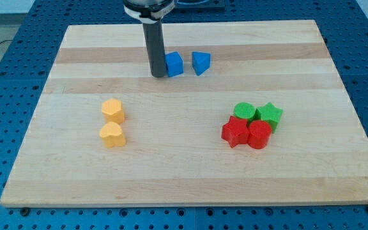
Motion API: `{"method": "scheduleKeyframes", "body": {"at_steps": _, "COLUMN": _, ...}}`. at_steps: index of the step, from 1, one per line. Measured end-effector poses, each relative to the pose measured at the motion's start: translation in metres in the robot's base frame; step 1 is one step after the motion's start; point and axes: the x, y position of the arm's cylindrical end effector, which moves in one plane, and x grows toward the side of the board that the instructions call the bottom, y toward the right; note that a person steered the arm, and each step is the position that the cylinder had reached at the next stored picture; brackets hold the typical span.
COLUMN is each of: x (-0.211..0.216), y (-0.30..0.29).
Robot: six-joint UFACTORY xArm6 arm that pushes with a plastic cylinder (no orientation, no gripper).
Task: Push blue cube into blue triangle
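Blue pegboard all round, pale wooden table (190, 179) on top. Nearest us: two yellow blocks (113, 122) one behind the other toward view's left, red-green cluster (252, 124) toward view's right, both well clear of play. Further back, our end effector, plain rod, no jaws, holds nothing; my tip (158, 75) touching left face of blue cube (174, 64). Blue triangle (200, 62) just beside cube, small gap between. Risk we see: off-centre push spins cube, it slips past tip or clips triangle's corner, knocking triangle away.

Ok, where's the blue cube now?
Near the view's top centre: the blue cube sits just right of my tip, with the blue triangle a small gap to its right.
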Motion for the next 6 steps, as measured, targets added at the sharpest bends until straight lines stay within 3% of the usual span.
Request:
{"method": "scheduleKeyframes", "body": {"at_steps": 2, "x": -0.010, "y": -0.051}}
{"method": "scheduleKeyframes", "body": {"at_steps": 3, "x": -0.031, "y": -0.042}}
{"method": "scheduleKeyframes", "body": {"at_steps": 5, "x": -0.034, "y": 0.036}}
{"method": "scheduleKeyframes", "body": {"at_steps": 6, "x": -0.035, "y": 0.044}}
